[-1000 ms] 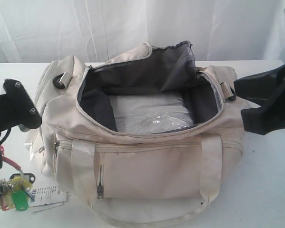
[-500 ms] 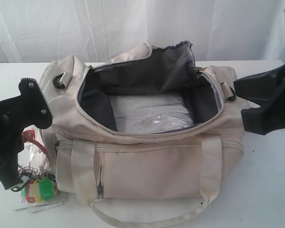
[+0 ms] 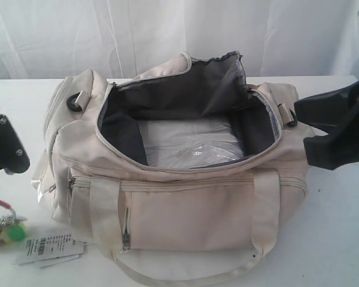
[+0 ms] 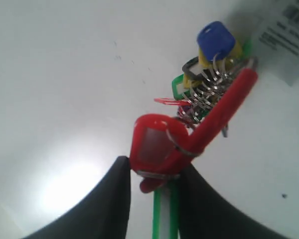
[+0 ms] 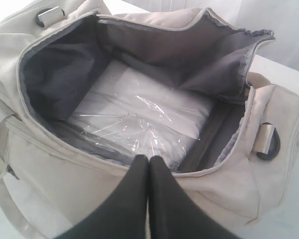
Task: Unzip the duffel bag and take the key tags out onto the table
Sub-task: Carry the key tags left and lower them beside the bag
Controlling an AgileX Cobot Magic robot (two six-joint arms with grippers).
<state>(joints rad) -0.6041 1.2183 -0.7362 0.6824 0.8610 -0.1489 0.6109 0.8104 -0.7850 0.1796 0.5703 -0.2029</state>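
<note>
- Spanning the whole scene, the table (image 3: 341,239) is white and carries everything below.
- The duffel bag (image 3: 185,209) sits at centre with its curved top zipper fully undone and its flap thrown to the far side. Only a plastic-wrapped pack (image 3: 191,143) shows on the grey lining.
- The right gripper (image 5: 148,163) hovers by the bag's right end, fingers pressed together on nothing.
- The left gripper (image 4: 154,170) is at near left, beside the bag, pinching one red tag and its red strap.
- The key tags (image 4: 209,84) hang from that pinch, out of the bag and low over the table. Whether the lowest ones rest on it cannot be told.
- A paper label (image 3: 48,246) lies flat on the table, just right of the bunch.
- Hazards, as judged: opening the jaws before the bunch rests could let it fall and skid. The strap or a ring could also catch on a finger as the arm rises, dragging the tags along.
</note>
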